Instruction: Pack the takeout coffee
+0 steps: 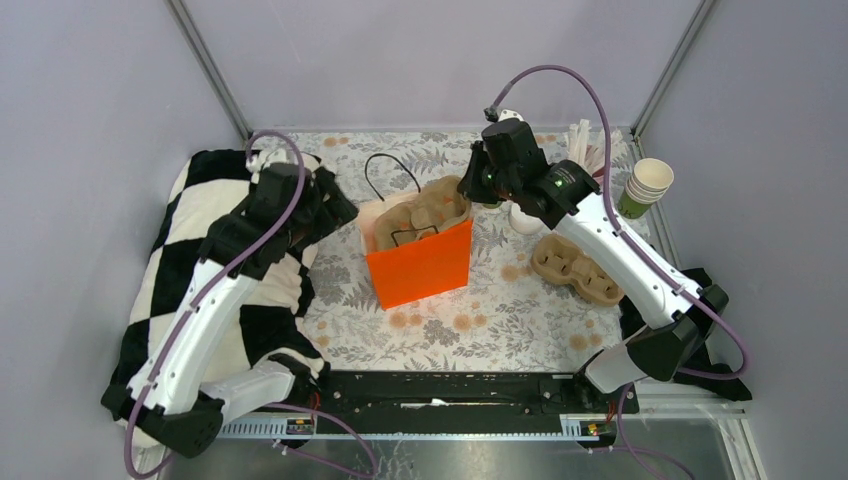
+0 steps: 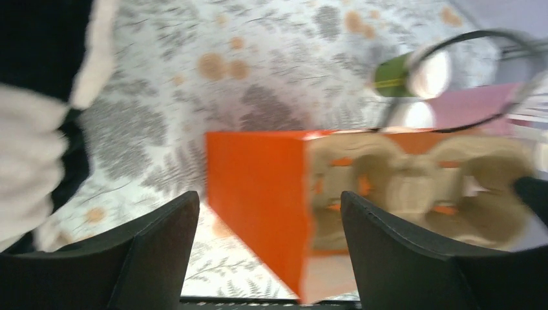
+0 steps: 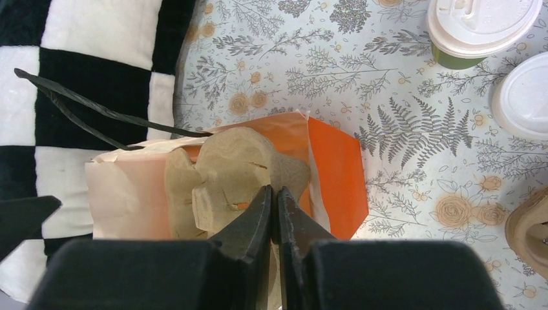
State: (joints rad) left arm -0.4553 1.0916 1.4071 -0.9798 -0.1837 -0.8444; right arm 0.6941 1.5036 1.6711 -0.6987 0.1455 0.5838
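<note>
Green lidded coffee (image 3: 481, 26) stands outside orange bag (image 3: 336, 174).

An orange paper bag (image 1: 420, 268) with black cord handles stands open on the flowered tablecloth (image 1: 480, 322), and a brown pulp cup carrier (image 1: 425, 205) sticks up out of its mouth, tilted. A second carrier (image 1: 578, 266) lies on the cloth to the bag's right, with a stack of lidless green cups (image 1: 646, 186) beyond it at the far right edge. A black-and-white checked blanket (image 1: 190, 250) lies bunched along the left side
</note>
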